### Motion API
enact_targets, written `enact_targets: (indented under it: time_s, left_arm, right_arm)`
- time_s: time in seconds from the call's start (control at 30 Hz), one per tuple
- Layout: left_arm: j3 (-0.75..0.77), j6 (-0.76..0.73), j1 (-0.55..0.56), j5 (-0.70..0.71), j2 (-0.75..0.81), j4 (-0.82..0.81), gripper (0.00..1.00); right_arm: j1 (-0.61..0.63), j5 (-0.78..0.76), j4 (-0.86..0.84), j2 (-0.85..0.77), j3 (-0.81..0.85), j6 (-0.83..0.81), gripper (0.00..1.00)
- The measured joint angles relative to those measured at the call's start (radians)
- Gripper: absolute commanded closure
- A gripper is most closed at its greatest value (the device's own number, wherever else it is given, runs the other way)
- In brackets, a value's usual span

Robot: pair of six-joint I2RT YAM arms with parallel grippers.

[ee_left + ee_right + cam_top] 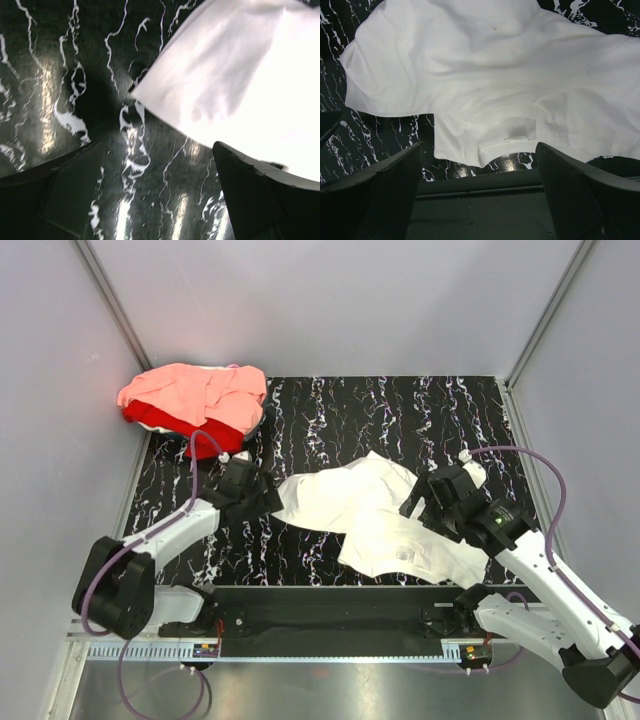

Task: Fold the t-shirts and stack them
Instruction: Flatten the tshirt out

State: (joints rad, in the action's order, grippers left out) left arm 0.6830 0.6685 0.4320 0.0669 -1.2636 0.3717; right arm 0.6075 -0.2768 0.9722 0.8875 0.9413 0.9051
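Just white t-shirt [370, 510], neck label [520, 130] illegible

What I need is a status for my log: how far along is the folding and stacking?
Done: nothing looks folded. The salmon-pink t-shirt lies bunched on the red t-shirt at the far left. In hand: the white t-shirt lies rumpled in the middle, with the left end effector and right end effector open at its two sides, holding nothing. Left: fold all three and stack them.
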Motion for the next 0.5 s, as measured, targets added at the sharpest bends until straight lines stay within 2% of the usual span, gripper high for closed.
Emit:
enact_targets:
  time_s: [0.27, 0.5]
  left_arm:
    - [0.001, 0.053, -0.016, -0.034, -0.159, -0.109, 0.16]
    - [0.003, 0.094, -0.017, -0.018, -0.178, -0.145, 0.27]
  right_arm:
    - [0.0, 0.034, -0.009, 0.035, 0.0, -0.037, 0.0]
    - [0.0, 0.035, -0.008, 0.043, 0.001, -0.051, 0.0]
